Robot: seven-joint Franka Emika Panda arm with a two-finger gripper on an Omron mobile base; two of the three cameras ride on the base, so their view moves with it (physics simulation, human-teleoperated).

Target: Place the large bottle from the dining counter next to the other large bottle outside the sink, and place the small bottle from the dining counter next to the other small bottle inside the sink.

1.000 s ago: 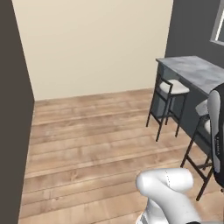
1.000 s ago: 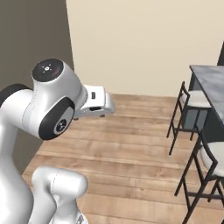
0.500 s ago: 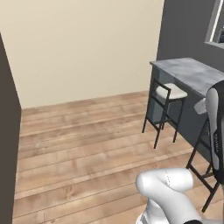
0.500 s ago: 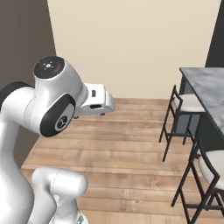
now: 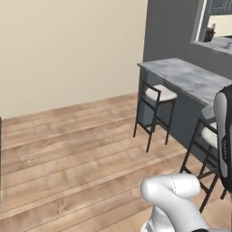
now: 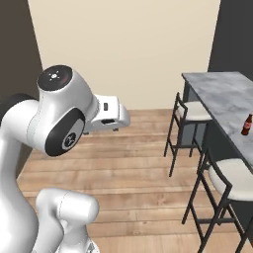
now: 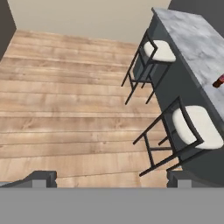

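Holding our gripper (image 7: 111, 178) open and empty over the wood floor (image 7: 65, 109); the small bottle (image 6: 245, 125) stands on the dining counter (image 6: 222, 96), beside two stools (image 7: 194, 127).

The counter (image 6: 225, 101) is a long marble slab with grey veins on a dark base, running along the right side of the room. One small brown bottle (image 6: 245, 124) with a red label stands upright on it, near the edge facing the stools; from the hand camera it shows at the right edge (image 7: 218, 81). The wooden plank floor (image 5: 72, 154) carries two black-framed stools with pale seats, one (image 6: 189, 114) nearer the slab's far end, the other (image 6: 231, 180) closer.
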